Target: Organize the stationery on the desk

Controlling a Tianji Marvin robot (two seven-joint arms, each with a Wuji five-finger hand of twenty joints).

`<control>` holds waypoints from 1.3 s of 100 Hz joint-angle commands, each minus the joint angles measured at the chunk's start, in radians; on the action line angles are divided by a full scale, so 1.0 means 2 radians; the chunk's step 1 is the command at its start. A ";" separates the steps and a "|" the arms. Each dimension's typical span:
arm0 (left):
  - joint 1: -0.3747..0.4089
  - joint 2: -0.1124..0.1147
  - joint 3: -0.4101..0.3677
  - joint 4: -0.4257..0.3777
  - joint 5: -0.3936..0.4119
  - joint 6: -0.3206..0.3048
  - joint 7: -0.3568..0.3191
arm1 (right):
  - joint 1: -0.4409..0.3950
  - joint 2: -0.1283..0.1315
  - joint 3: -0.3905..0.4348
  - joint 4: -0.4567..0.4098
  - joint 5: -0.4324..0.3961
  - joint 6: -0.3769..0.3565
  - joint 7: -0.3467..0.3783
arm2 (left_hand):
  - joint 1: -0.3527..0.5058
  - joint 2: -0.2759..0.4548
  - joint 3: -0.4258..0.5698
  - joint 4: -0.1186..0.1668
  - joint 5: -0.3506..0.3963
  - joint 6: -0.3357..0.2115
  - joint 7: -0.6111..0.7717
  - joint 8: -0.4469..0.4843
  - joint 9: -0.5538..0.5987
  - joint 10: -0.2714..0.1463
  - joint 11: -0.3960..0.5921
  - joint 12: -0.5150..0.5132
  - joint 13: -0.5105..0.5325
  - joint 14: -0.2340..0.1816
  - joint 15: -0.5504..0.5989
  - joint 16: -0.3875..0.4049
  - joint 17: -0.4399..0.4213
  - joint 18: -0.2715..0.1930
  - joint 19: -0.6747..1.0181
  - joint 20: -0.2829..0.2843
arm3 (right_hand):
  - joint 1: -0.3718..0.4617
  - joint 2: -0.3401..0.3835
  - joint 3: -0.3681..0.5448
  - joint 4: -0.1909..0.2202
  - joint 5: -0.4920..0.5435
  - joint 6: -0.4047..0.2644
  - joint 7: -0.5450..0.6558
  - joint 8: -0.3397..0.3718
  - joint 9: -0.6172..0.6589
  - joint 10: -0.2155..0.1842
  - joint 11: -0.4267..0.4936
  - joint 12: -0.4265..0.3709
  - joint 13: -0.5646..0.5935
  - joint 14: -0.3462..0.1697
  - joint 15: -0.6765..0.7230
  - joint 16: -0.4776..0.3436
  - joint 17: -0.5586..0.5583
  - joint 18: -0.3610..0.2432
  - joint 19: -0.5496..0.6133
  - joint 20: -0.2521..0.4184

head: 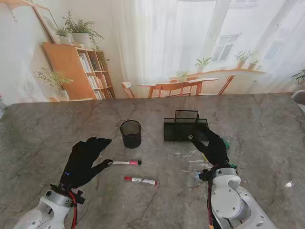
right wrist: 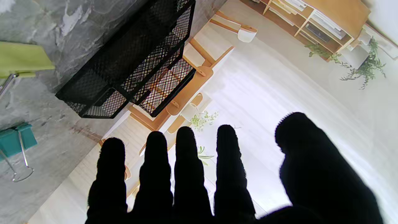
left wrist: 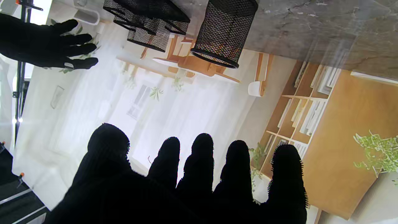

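Note:
Two white markers with red ends lie on the marble table: one (head: 126,162) just right of my left thumb tip, the other (head: 141,181) nearer to me. A round black mesh pen cup (head: 131,133) (left wrist: 224,32) stands beyond them. To its right sits a black mesh desk organizer (head: 186,128) (right wrist: 130,62) (left wrist: 149,23). My left hand (head: 86,161) (left wrist: 186,183) is open, fingers spread, holding nothing. My right hand (head: 211,144) (right wrist: 217,180) is open too, just in front of the organizer. A teal binder clip (right wrist: 14,143) and a green one (right wrist: 23,59) lie beside it.
A small blue item (head: 197,175) peeks out beside my right wrist. A small white scrap (head: 289,183) lies far right. Behind the table's far edge hangs a printed room backdrop (head: 157,43).

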 commanded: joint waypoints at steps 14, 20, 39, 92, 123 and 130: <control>0.003 0.000 0.002 -0.001 -0.001 -0.002 0.002 | 0.000 -0.001 0.000 0.001 0.003 -0.005 0.008 | 0.003 0.030 -0.008 0.010 0.006 -0.004 0.002 0.005 0.004 -0.010 0.000 0.010 0.008 -0.007 0.004 0.003 -0.001 0.005 0.007 0.015 | -0.012 0.008 -0.003 0.008 -0.003 -0.002 -0.001 -0.002 0.006 -0.001 0.005 0.008 0.009 -0.001 0.002 0.006 0.000 0.003 0.010 0.008; 0.003 0.000 0.002 -0.002 -0.002 -0.003 0.001 | -0.002 -0.001 0.001 0.000 0.003 -0.006 0.007 | 0.003 0.029 -0.008 0.010 0.007 -0.004 0.002 0.005 0.004 -0.010 0.000 0.010 0.008 -0.007 0.004 0.003 -0.002 0.005 0.006 0.015 | -0.012 0.008 -0.003 0.008 -0.003 -0.002 -0.001 -0.002 0.006 -0.001 0.005 0.008 0.009 0.000 0.002 0.006 -0.001 0.003 0.010 0.008; 0.004 0.000 0.002 -0.002 0.003 -0.005 0.006 | -0.005 -0.003 0.004 -0.001 0.001 -0.006 -0.002 | 0.003 0.029 -0.008 0.010 0.007 -0.003 0.002 0.005 0.005 -0.009 0.000 0.010 0.008 -0.007 0.004 0.003 -0.001 0.005 0.007 0.015 | -0.012 0.007 -0.003 0.008 -0.002 -0.002 0.000 -0.002 0.007 0.000 0.005 0.008 0.009 0.000 0.002 0.006 0.000 0.003 0.010 0.009; -0.006 0.018 0.015 -0.013 0.095 -0.009 0.008 | -0.013 -0.002 0.005 -0.012 -0.006 -0.007 -0.004 | 0.030 0.009 -0.007 0.009 0.035 0.016 0.016 0.016 0.042 -0.011 0.035 0.071 0.042 -0.011 0.035 0.045 0.017 -0.006 0.064 0.043 | -0.012 0.010 -0.004 0.008 0.003 0.000 0.001 -0.001 0.019 0.003 0.009 0.010 0.012 0.002 0.002 0.007 0.002 0.007 0.012 0.009; -0.073 0.049 0.077 -0.005 0.211 -0.004 -0.038 | -0.009 -0.003 0.004 -0.011 0.007 -0.002 0.001 | 0.056 -0.025 -0.008 0.008 0.079 0.032 0.040 0.043 0.062 -0.026 0.090 0.169 0.064 -0.013 0.085 0.118 0.040 -0.042 0.161 0.057 | -0.010 0.013 -0.005 0.009 0.006 0.004 0.002 -0.001 0.014 0.004 0.007 0.010 0.013 0.003 0.003 0.007 0.001 0.005 0.015 0.009; -0.092 0.053 0.097 0.003 0.223 0.002 -0.053 | -0.009 -0.004 0.003 -0.012 0.008 -0.001 -0.001 | 0.054 -0.035 -0.008 0.008 0.087 0.039 0.045 0.048 0.062 -0.012 0.104 0.179 0.064 -0.007 0.100 0.129 0.048 -0.050 0.179 0.058 | -0.009 0.014 -0.005 0.009 0.007 0.004 0.003 -0.001 0.021 0.005 0.009 0.011 0.014 0.003 0.003 0.008 0.001 0.006 0.016 0.009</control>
